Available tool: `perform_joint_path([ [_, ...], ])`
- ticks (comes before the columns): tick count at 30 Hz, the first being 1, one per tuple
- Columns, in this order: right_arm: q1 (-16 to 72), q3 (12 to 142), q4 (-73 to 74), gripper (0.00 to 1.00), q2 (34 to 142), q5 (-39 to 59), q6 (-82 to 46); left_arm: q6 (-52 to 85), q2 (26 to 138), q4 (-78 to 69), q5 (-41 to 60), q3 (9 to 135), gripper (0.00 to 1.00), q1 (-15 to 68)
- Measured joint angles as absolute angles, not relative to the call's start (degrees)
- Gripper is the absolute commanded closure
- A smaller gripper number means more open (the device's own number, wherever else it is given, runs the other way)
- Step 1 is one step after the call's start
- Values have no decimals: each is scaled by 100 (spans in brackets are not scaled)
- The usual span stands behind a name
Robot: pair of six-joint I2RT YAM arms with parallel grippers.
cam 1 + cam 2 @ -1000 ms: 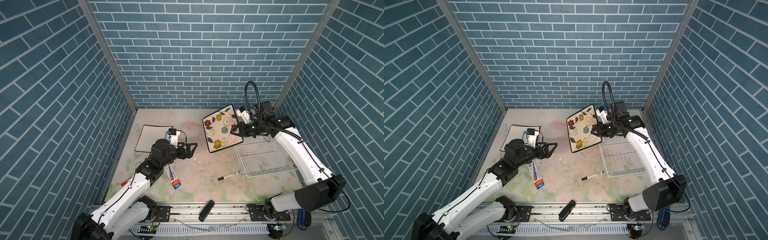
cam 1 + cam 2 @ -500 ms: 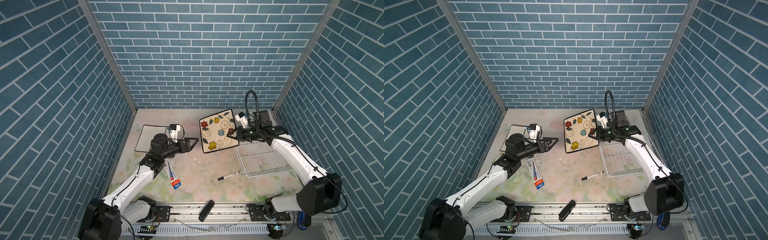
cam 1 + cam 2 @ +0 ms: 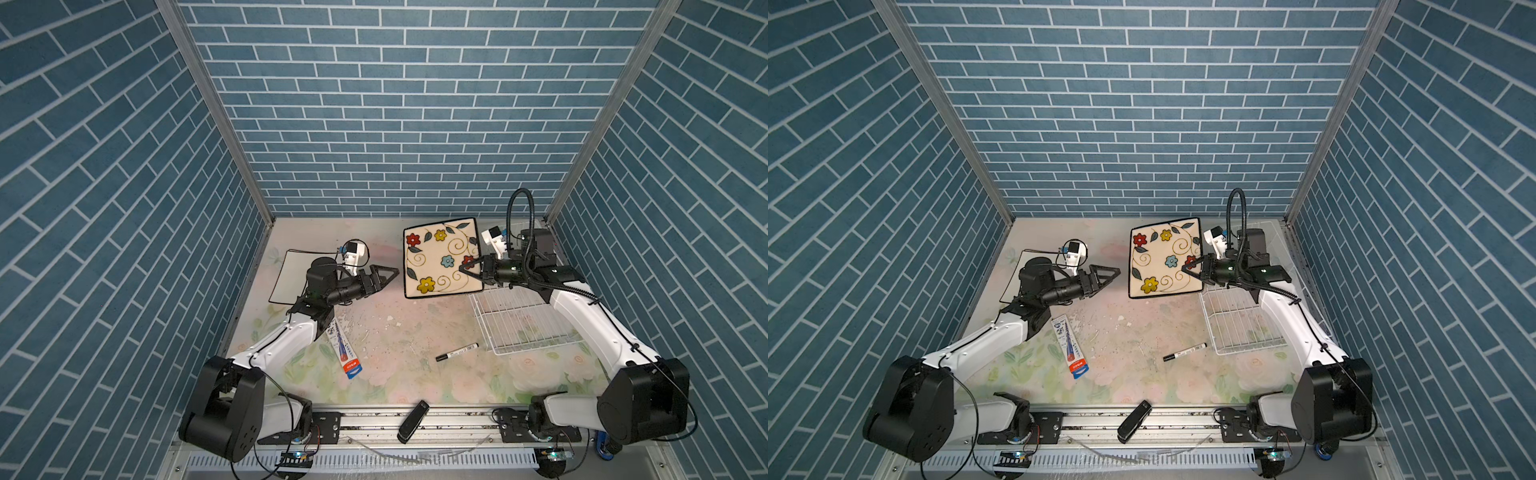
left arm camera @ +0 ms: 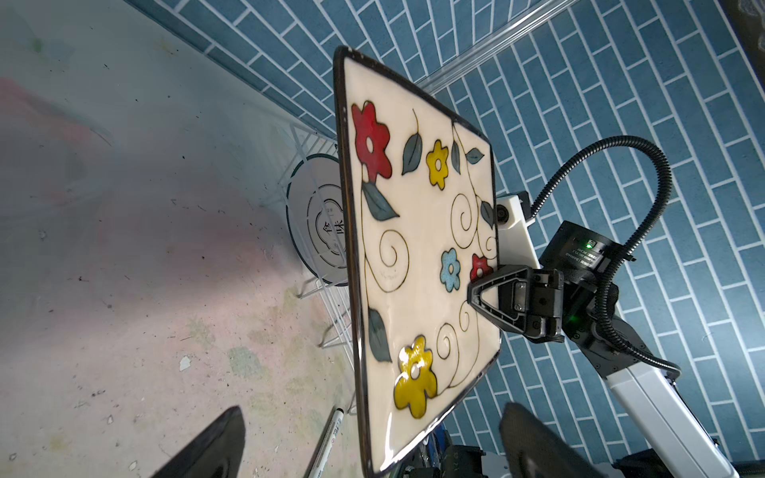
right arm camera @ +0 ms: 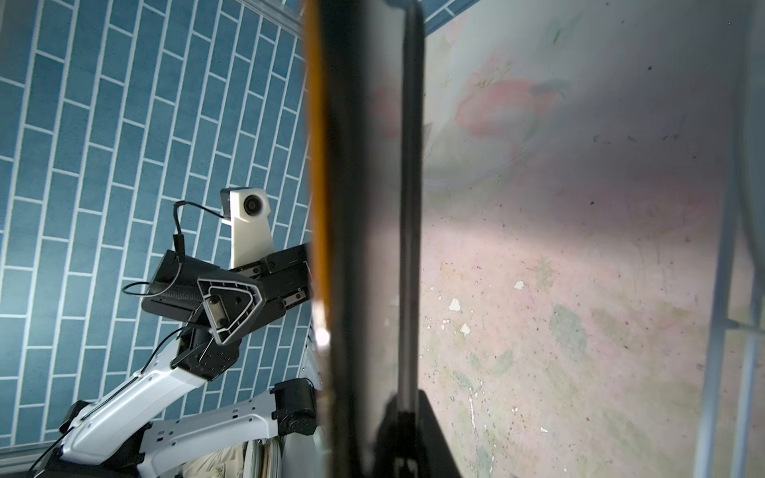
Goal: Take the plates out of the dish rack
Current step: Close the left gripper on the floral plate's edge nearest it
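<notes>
My right gripper [image 3: 467, 268] [image 3: 1190, 268] is shut on the right edge of the cream flowered plate [image 3: 438, 257] [image 3: 1163, 257], which hangs tilted above the table, left of the dish rack [image 3: 523, 324] [image 3: 1241, 324]. In the right wrist view that plate [image 5: 364, 207] runs edge-on out of my right gripper [image 5: 397, 434]. My left gripper [image 3: 386, 276] [image 3: 1108, 276] stands open, pointing at the plate's left edge from close by. In the left wrist view the flowered plate [image 4: 414, 256] fills the space ahead of my left gripper [image 4: 372, 451]. A round white plate [image 4: 318, 219] stands in the rack [image 4: 314, 136] behind it. The plain white square plate [image 3: 291, 276] [image 3: 1017, 274] lies flat at the left.
A black marker [image 3: 457, 351] [image 3: 1185, 351] lies in front of the rack. A toothpaste tube [image 3: 343, 353] [image 3: 1070, 347] lies beside my left arm. A black oblong object [image 3: 412, 420] rests on the front rail. Brick walls close in three sides.
My right arm has turned the flowered plate from a diamond tilt to nearly square-on and sunk lower. My left gripper has turned and moved level toward the plate's left edge, staying open.
</notes>
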State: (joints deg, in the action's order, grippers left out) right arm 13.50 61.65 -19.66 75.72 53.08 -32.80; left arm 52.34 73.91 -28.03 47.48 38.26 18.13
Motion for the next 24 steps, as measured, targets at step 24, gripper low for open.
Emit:
perform_joint_path([
  [24,1487,4952,331,100,7430,6005,-4860,5981,8333,-3865,5457,4178,18,1774],
])
